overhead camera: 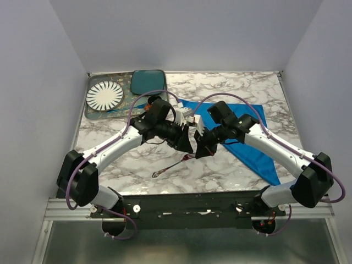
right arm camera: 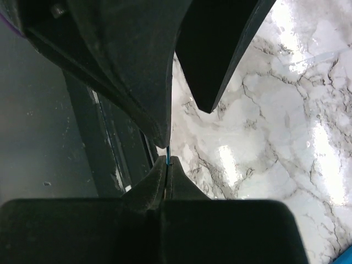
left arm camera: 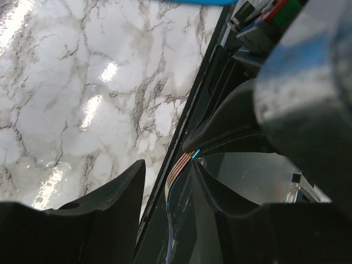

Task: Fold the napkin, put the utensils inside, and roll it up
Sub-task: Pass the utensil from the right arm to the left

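I am clamping my right claw [right arm camera: 168,163] on the fork [overhead camera: 170,166] at the table's [overhead camera: 242,176] middle, my left claw [left arm camera: 168,168] standing apart around its tines.

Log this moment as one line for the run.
right gripper: shut on fork | left gripper: open around fork | napkin: on table, unrolled

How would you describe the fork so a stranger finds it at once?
On the marble table, look at the middle, where the left gripper and right gripper meet. The fork sticks out from them toward the near edge: thin, shiny metal, unlike the blue napkin behind.
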{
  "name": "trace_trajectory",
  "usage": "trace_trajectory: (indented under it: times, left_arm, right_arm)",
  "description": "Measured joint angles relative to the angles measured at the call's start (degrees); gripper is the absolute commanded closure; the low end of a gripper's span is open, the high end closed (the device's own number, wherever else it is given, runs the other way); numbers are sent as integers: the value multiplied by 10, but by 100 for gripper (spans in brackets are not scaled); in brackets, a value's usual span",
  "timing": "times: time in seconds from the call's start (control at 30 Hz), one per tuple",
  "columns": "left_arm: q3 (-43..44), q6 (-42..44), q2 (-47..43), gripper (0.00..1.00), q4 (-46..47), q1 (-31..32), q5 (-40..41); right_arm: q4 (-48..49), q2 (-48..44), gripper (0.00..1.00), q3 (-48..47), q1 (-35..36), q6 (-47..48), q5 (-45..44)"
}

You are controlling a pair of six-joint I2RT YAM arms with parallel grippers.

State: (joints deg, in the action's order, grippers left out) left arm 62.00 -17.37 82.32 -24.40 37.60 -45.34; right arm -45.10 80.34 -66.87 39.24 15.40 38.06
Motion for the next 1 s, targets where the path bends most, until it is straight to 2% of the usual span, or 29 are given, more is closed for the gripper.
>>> trace_trajectory:
  times: [0.1, 0.27, 0.37, 0.4, 0.57, 0.77, 0.8, 0.87, 0.9, 1.0]
  left_arm:
    - [-8, -7, 0, 50, 18, 0, -17]
    - [-35, -12, -3, 36, 51, 0, -34]
    - [-66, -16, -27, 36, 66, 2, -36]
    - [-94, -17, -61, 36, 77, 6, -36]
    - [-117, -23, -91, 39, 107, 10, -34]
    - [-118, -24, -85, 66, 118, 19, -28]
    - [-118, -24, -82, 77, 119, 19, -26]
    - [-117, -24, -75, 88, 119, 19, -21]
    - [-116, -23, -74, 97, 117, 20, -16]
    - [-113, -24, -73, 100, 115, 21, 1]
  right_arm:
    - [2, -3, 99, 3, 0, -7, 0]
    - [17, -15, 99, 27, -3, -23, 1]
    - [23, -23, 99, 42, -12, -29, 1]
    - [40, -26, 99, 49, -20, -35, 2]
    - [55, -37, 99, 51, -25, -40, 10]
    - [62, -43, 99, 51, -26, -40, 34]
    - [61, -43, 99, 51, -26, -41, 37]
    - [62, -43, 99, 51, -26, -41, 42]
    - [61, -43, 98, 51, -26, -44, 45]
    - [65, -43, 81, 51, -26, -55, 47]
